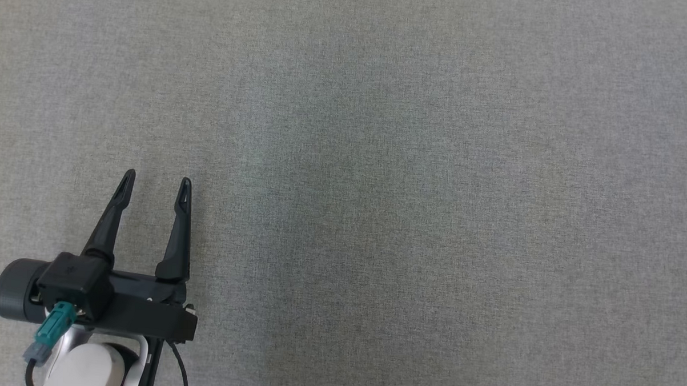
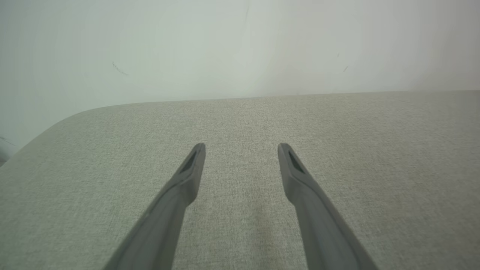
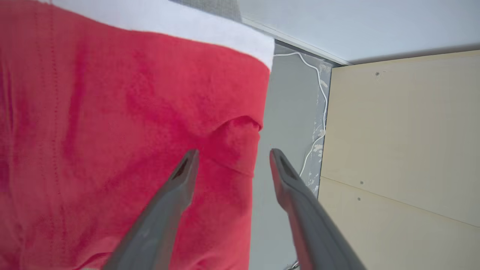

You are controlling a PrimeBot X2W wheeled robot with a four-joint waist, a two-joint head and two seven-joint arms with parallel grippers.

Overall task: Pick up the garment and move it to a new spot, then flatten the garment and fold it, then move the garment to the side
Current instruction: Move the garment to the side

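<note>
Red garment (image 3: pixel 112 150) lies seemingly ungripped between the wide-open right fingers (image 3: pixel 176 191); left fingers (image 2: pixel 183 183) spread wide too.

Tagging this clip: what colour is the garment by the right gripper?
Red: the red fabric garment shows best in the right wrist view.

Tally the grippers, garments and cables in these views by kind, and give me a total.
grippers: 2 (left gripper, right gripper)
red garment: 1
white cable: 1
total: 4
</note>
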